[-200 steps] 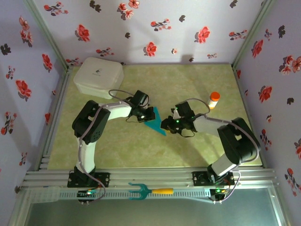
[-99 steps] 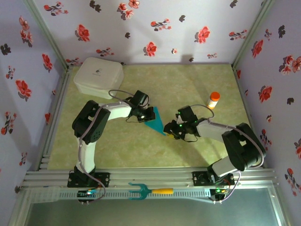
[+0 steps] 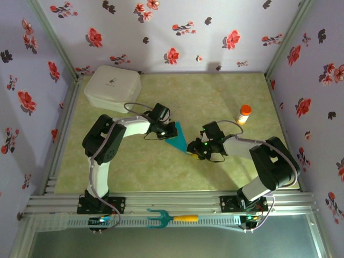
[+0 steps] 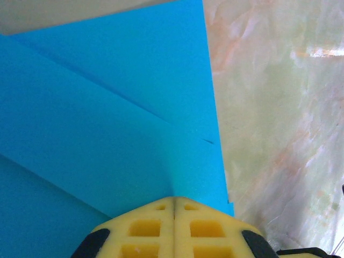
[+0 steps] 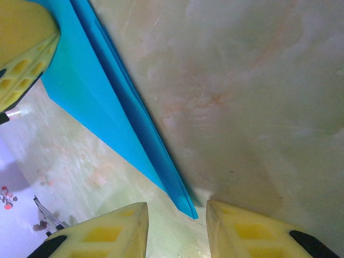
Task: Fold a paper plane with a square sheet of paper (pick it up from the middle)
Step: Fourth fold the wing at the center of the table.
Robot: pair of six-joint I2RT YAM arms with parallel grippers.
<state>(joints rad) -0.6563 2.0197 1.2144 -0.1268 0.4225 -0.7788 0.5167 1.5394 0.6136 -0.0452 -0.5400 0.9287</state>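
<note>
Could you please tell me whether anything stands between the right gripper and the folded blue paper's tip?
Nothing visible does: the right gripper has its open jaws either side of the pointed tip of the folded teal-blue paper, over the bare green marbled table.

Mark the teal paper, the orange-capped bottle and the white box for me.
teal paper [image 3: 178, 138]: top view, middle of the folded sheet.
orange-capped bottle [image 3: 245, 109]: top view, on its cap.
white box [image 3: 113, 88]: top view, centre of the lid.
</note>
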